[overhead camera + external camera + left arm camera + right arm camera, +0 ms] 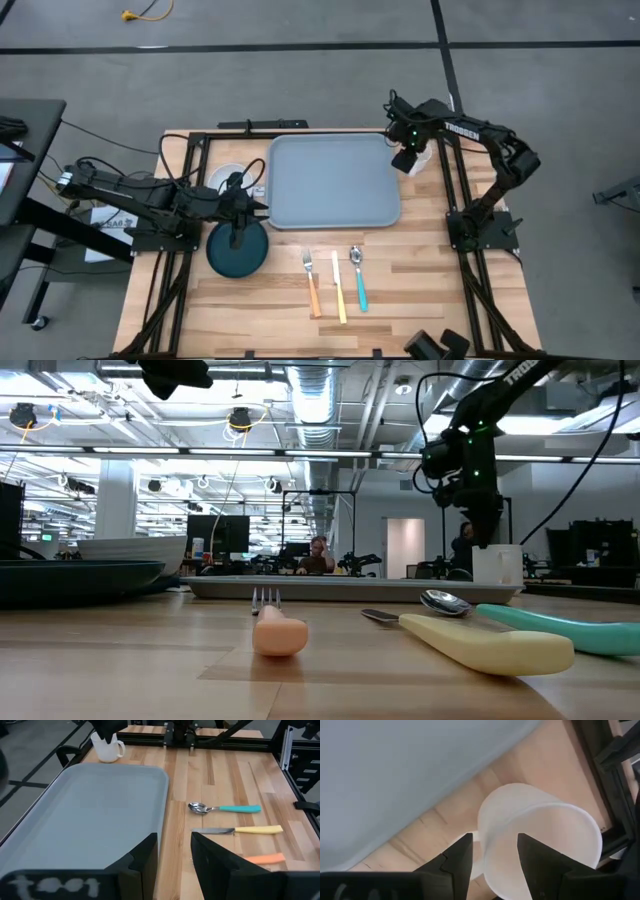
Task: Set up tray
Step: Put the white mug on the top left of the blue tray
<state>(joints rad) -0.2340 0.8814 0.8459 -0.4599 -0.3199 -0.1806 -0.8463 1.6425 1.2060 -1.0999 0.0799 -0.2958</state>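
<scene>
Between the right fingers (492, 857) sits the near wall of a white mug (540, 845); the two dark tips straddle its rim, one outside and one over the mouth, spread much wider than the wall, and they do not pinch it yet. The mug stands on bare wood just beside the far right corner of the tray (333, 180), off the rim. To do this step well, I judge the fingers should sink a little lower on the wall before pinching, so the mug hangs straight, then lift clear of the tray's raised edge before crossing onto it.

Ahead of the left fingers (172, 855), which stand apart with nothing between them, lies the tray's near corner, one tip over its rim and the other over wood; they hover at the tray's left edge, with a dark teal plate (238, 250) just behind them and what looks like a white bowl (228, 176) to one side.

Further out on the surface (420, 290), a light wooden top in a black frame, three pieces lie in a row near the front: a fork (311, 280) with an orange handle, a knife (339, 285) with a yellow one and a spoon (358, 275) with a teal one, all well apart from the tray. Beyond is a grey floor, and in the low view a long hall with ceiling ducts, strip lights and a person (318, 555) seated far back.
</scene>
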